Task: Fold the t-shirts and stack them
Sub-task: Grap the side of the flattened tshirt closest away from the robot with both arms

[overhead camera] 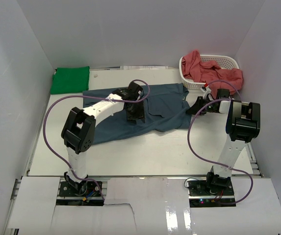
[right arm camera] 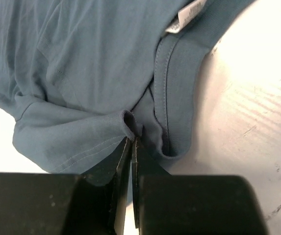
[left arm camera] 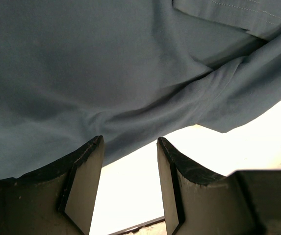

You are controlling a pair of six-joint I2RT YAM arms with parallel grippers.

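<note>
The right hand [right arm camera: 132,140] pinches the slate blue t-shirt [overhead camera: 162,105] beside its collar [right arm camera: 172,98]; the left hand [left arm camera: 129,144], jaws apart, sits at the shirt's near edge.

Both arms reach forward, left tool [left arm camera: 130,146] jaws apart, right tool [right arm camera: 132,141] clamped.

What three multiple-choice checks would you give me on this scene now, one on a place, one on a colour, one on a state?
1. On the table, the green shirt lies: A at the far left corner; B at the near right corner; C at the near edge.
2. The shirts in the basket are: A blue; B red; C green.
3. The right end effector is: A wide open; B shut on the blue shirt; C shut, empty.
Key: A, it lies far left in the top view; B, red cloth spills over the rim; B, a fold is pinched between its tips.
</note>
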